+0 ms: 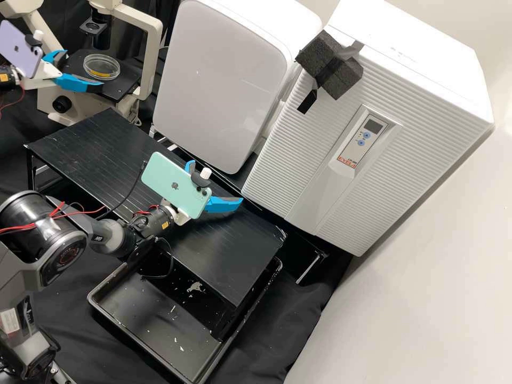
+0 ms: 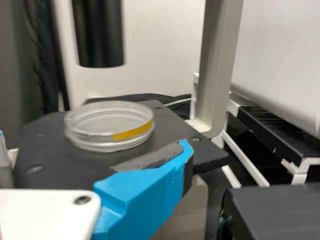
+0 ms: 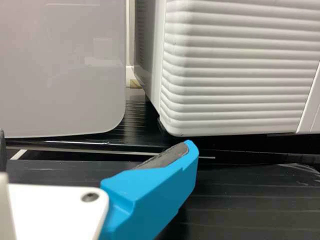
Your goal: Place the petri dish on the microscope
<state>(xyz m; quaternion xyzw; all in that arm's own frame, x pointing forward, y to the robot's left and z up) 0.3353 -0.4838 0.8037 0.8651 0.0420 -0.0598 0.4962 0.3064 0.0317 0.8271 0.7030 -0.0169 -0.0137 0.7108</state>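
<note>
Your petri dish (image 1: 101, 66) lies flat on the black stage (image 1: 120, 92) of the microscope (image 1: 153, 32), at the far left, which is where the task wants it. A plate that level gives the round, shallow dish full support, and sets it below the black cylinder (image 2: 100, 37); whether it is centred under that, you can't tell for sure. The dish looks like clear, glossy plastic, with a yellow-orange strip curving along its side wall.

Your left tool (image 1: 84, 68) has its blue fingers spread beside the dish, gripping nothing, probably so the thin wall can slip free without a nudge. The dark inner pad (image 2: 150, 159) looks matte and a little rough, presumably there to give grip on slick plastic. Your right tool (image 1: 217, 181), also spread and holding nothing, sits over the scuffed black bench (image 1: 96, 141), well apart from the dish, so it is out of the way.

Placing looks all but done, I'd judge; what seems left is to back the left tool off straight and slowly, as a brushed rim could slide the dish.
</note>
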